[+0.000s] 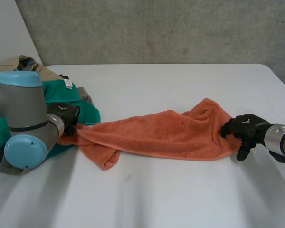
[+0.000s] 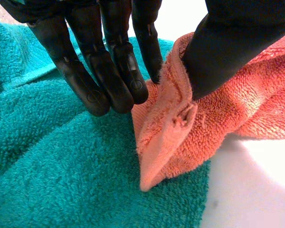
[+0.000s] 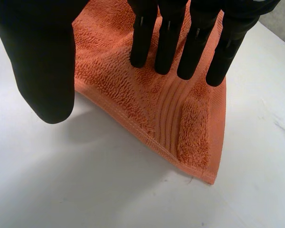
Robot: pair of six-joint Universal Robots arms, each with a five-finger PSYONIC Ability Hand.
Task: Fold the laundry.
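On the white tabletop, a long orange terry towel, rumpled and stretched out from side to side, bunched higher toward its right end. At its left end, the black left hand, on the grey left arm with light-blue caps. In the left wrist view, fingers nearly straight on one side of an upstanding fold of the orange cloth, thumb on the other side, that fold pinched between them; the towel's tip sticking out just past the fingertips. Under that end, a teal terry towel, heaped near the tabletop's left edge, with a beige garment beyond it.

At the orange towel's right end, the black right hand. In the right wrist view, fingers straight and side by side, tips resting on the cloth near a corner with a ribbed band; thumb spread well apart from them, over bare tabletop beside the towel's hem, clasping nothing. That corner flat on the tabletop, just past the fingertips. Hands well apart, one at each end of the towel.
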